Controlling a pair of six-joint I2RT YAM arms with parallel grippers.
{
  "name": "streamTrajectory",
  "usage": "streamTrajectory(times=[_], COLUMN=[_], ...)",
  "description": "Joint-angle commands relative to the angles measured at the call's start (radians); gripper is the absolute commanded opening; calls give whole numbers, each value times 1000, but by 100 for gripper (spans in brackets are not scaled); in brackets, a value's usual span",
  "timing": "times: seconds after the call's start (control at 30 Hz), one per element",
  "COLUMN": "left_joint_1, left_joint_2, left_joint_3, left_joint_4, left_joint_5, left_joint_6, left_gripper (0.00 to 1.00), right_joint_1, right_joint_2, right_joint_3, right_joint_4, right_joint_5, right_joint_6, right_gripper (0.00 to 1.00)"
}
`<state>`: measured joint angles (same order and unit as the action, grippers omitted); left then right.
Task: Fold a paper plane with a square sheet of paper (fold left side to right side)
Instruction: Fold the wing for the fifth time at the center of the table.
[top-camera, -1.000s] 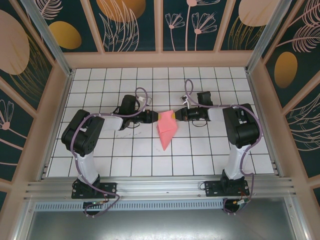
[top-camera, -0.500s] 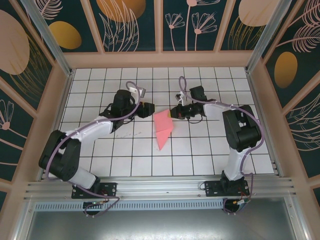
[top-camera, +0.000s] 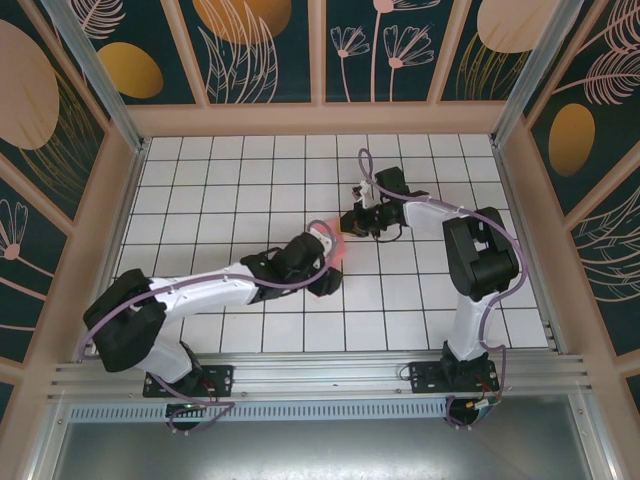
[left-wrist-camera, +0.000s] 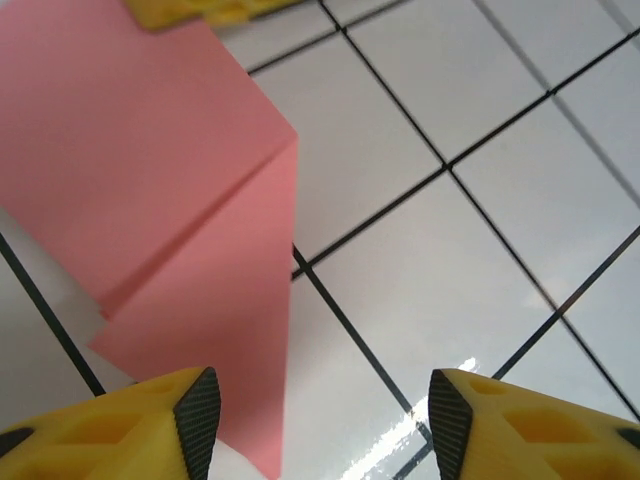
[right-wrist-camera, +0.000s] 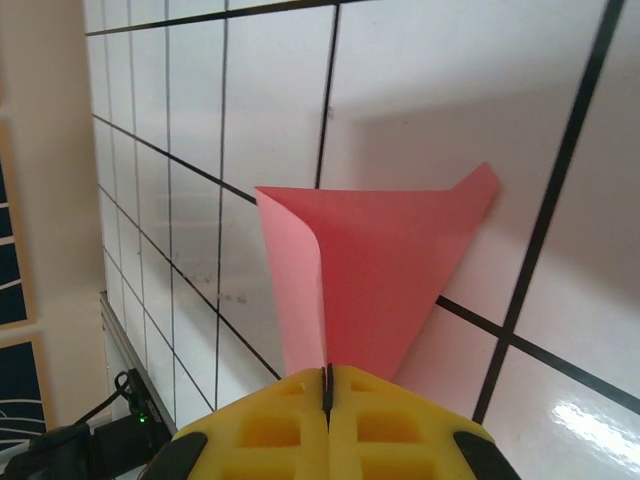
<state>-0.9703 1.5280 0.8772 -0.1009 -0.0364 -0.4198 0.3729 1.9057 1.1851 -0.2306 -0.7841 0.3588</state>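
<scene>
At the bottom of my right wrist view, my right gripper (right-wrist-camera: 326, 378) pinches the red paper (right-wrist-camera: 380, 270); my left gripper (left-wrist-camera: 322, 412) is part open.

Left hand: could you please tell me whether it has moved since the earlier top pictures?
Yes. The left hand has moved toward the near edge and rightward across the white grid table, now over the sheet of paper.

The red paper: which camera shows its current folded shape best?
Right wrist: nearly the whole red paper shows, one edge curled up, its near end pinched in the right gripper. Left wrist gives a close but cropped look at its layers. From the top, the left arm covers most of it.
</scene>
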Motion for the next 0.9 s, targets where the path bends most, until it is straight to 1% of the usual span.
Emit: streamTrajectory(times=[0.0, 0.17, 0.27, 0.5, 0.6, 0.73, 0.87], left_joint_1=[-46, -88, -96, -97, -97, -97, -97], left_joint_2=[79, 210, 257, 306, 321, 334, 346], left_joint_3=[85, 200, 238, 271, 272, 275, 278], left_joint_4=[-96, -197, -238, -273, -275, -276, -284], left_joint_5=[-130, -259, -308, -356, -360, -370, -383], left_joint_6=[-50, -76, -84, -100, -103, -108, -110], left_gripper=[61, 64, 65, 64, 64, 59, 49], right_joint_1=[13, 22, 23, 24, 23, 24, 23], right_joint_2=[17, 19, 20, 26, 29, 28, 29], right_joint_3=[24, 27, 26, 28, 27, 28, 27], right_joint_4=[-27, -29, -29, -29, -27, -34, -38], right_joint_5=[13, 15, 14, 10, 9, 12, 14], right_joint_6=[27, 27, 25, 18, 19, 13, 10], right_gripper=[0, 0, 0, 0, 0, 0, 0])
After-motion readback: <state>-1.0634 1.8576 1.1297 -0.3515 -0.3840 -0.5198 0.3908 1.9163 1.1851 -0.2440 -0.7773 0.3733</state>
